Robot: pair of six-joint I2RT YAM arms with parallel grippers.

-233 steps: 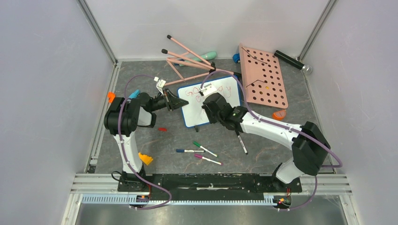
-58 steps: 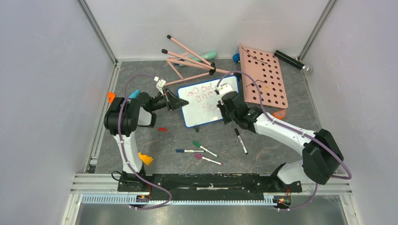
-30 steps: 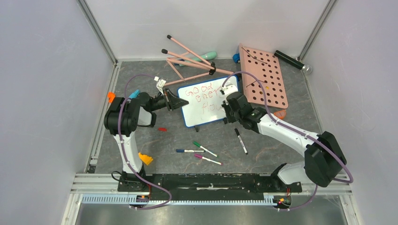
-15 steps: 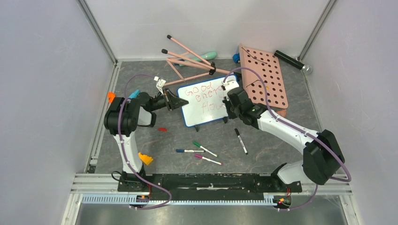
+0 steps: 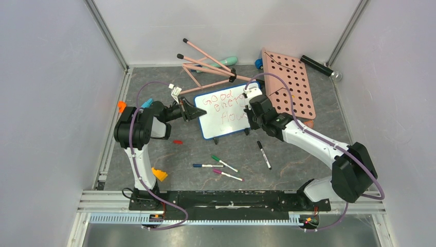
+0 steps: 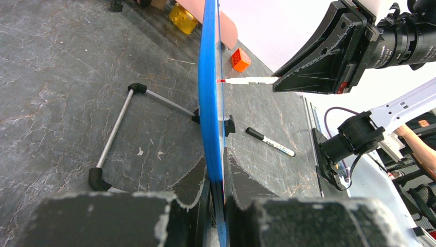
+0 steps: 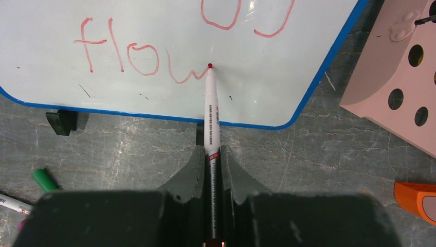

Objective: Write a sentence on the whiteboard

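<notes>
The whiteboard (image 5: 218, 123), white with a blue rim, stands tilted on the dark table. My left gripper (image 5: 198, 114) is shut on its left edge; in the left wrist view the blue rim (image 6: 210, 103) runs between the fingers (image 6: 193, 180). My right gripper (image 7: 211, 152) is shut on a red marker (image 7: 211, 113) whose tip touches the board just after the "w" of "flow" (image 7: 139, 54). The sentence (image 5: 222, 104) shows as three red lines; my right gripper (image 5: 251, 109) hides their right ends in the top view.
A pink pegboard (image 5: 289, 82) lies right of the board, pink rods (image 5: 208, 67) behind it. A black marker (image 5: 264, 154) and several coloured markers (image 5: 223, 163) lie in front. An orange piece (image 7: 416, 198) sits near the pegboard.
Over the earlier frames my right gripper moved rightward across the board, and "flow" grew letter by letter. In the last half second almost nothing has moved. The left gripper has kept still.
</notes>
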